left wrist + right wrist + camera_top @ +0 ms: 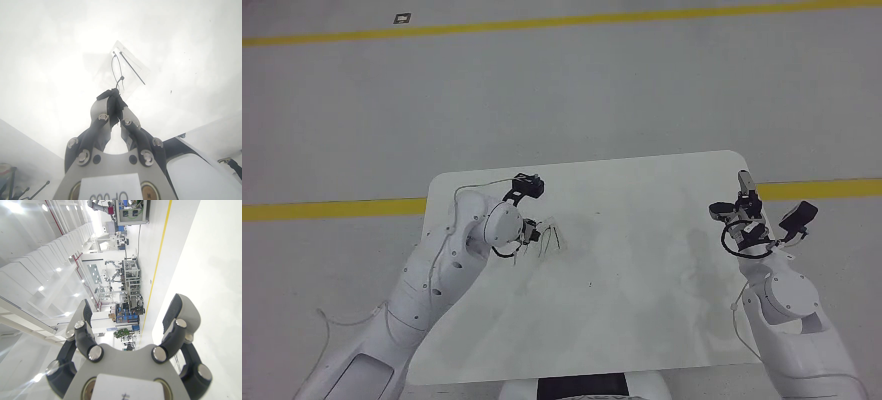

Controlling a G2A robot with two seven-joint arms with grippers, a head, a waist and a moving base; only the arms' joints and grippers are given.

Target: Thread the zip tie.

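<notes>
left pincer (pixel 114 95) seemingly pinching zip tie (pixel 122 77) | right pincer (pixel 131 306) agape, table (pixel 642 310) edge

Black plastic zip tie (pixel 122 77), glossy clear bag (pixel 136 62); matt table (pixel 642 300)

You're looking at a white tabletop (pixel 642 300) with rounded corners. A clear plastic sheet (pixel 130 55) lies flat on it, with a straight black zip tie (pixel 132 68) across it.

Left hand (pixel 531 232) meets black zip ties (pixel 551 238) on a white table (pixel 642 300); right hand (pixel 737 200) at its edge.
</notes>
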